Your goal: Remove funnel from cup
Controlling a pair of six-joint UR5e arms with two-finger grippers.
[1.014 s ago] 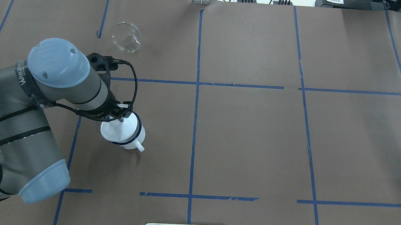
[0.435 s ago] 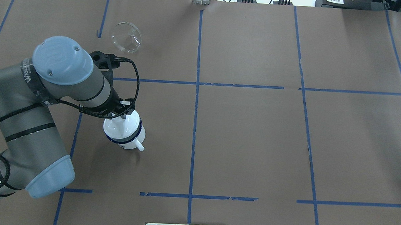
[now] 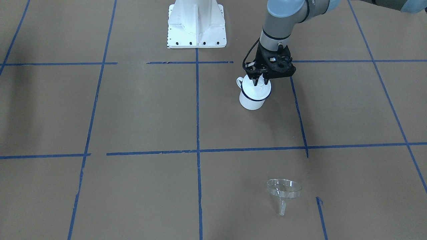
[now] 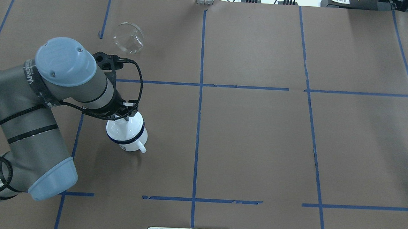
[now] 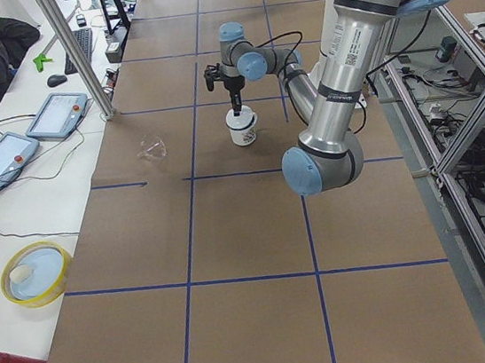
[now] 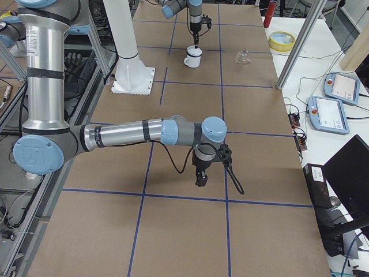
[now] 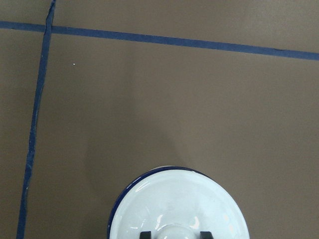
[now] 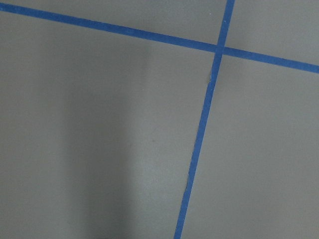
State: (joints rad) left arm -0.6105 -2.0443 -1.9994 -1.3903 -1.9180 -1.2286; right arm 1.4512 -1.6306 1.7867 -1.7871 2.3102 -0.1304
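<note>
The funnel lies tilted on the table, well apart from the cup and beyond it from the robot, spout pointing away, with the left arm far the nearer. The left gripper stands over the cup; its wrist view shows the fingers narrowed onto the knob of the white domed lid, apparently gripping it. The right gripper shows only from afar, so its opening cannot be told

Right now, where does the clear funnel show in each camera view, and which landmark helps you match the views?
Front-facing: the funnel sits low, right of centre.
Overhead: top left.
Exterior left: left of centre.
Exterior right: near the top, right of centre.
Left wrist: not in it.
Right wrist: not in it.
Landmark: the cup, which stands apart from the funnel in all four exterior views.
</note>
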